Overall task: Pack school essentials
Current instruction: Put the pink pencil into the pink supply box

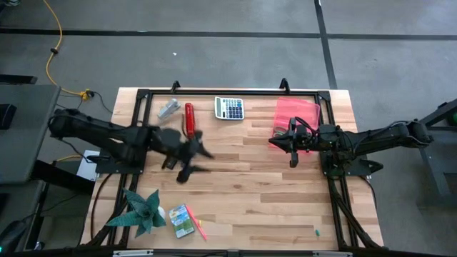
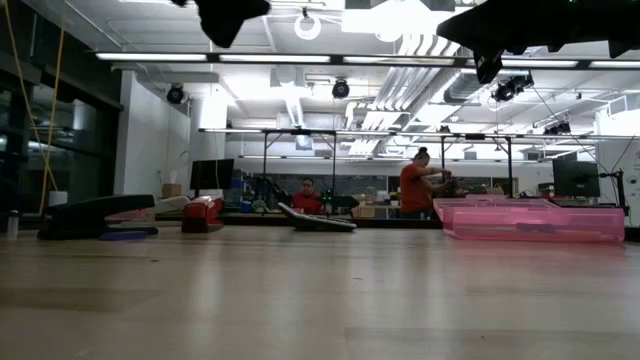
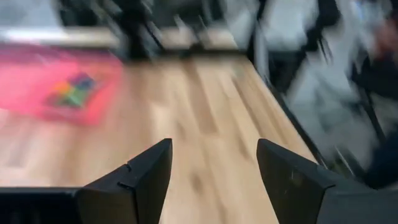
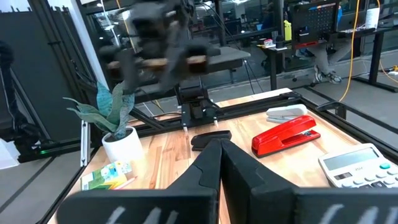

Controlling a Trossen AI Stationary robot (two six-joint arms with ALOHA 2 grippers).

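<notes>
My left gripper [image 1: 194,161]: fingers spread, empty, over bare wood mid-table.
My right gripper [image 1: 291,158]: fingers pressed together, at pink tray's [image 1: 308,108] six-o'clock edge.
Crayon box [image 1: 181,220]: near the six-o'clock table edge.

A translucent pink tray [image 1: 298,113] sits at two o'clock on the pale striped wood table [image 1: 250,193]. At eleven, a red stapler [image 1: 189,118] lies beside a grey-white calculator [image 1: 229,108]. At seven, a green-yellow crayon box [image 1: 181,220] touches a white-potted green plant [image 1: 141,212].

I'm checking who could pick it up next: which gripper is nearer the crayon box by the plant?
Left. The left gripper hangs over mid-table, just up-table from the crayon box; the right gripper sits far across, beside the pink case.
</notes>
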